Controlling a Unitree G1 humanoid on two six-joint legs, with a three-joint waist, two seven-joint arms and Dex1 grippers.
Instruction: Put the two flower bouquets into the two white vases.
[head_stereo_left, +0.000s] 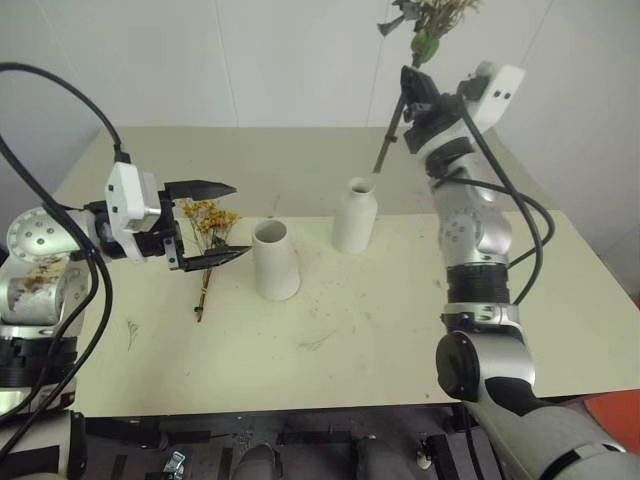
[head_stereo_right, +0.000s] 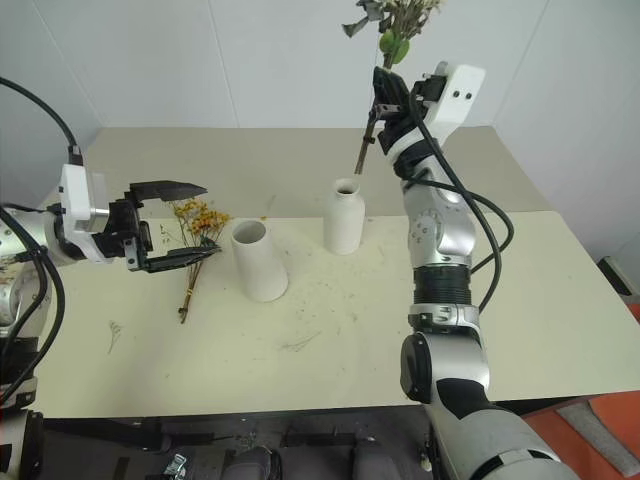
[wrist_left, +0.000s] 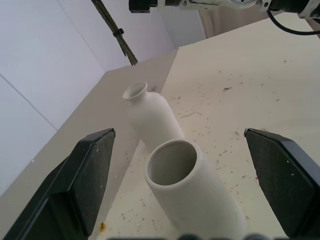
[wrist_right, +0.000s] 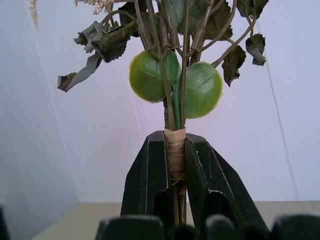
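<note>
A pale table (head_stereo_left: 420, 330) carries both white vases side by side near its middle: the cone vase (head_stereo_left: 275, 260) with the wide mouth, and just beyond it the bottle vase (head_stereo_left: 354, 215) with the narrow neck.

The right gripper (head_stereo_left: 412, 92) is raised above the bottle vase, its fingers pressed together on the wrapped stem of the leafy bouquet (wrist_right: 175, 85), whose green leaves and cream sprigs stand up high. The cut stem ends (head_stereo_left: 381, 160) hang just above and behind the bottle's mouth, tilted.

The left gripper (head_stereo_left: 212, 222) hovers with fingers spread wide, holding nothing, above the yellow-orange dried spray (head_stereo_left: 207, 240), which lies flat on the table beside the cone vase.

The likely trouble: the neck is narrow and the stems slanted, so they could catch the rim and tip the bottle, or miss and slide down outside.
</note>
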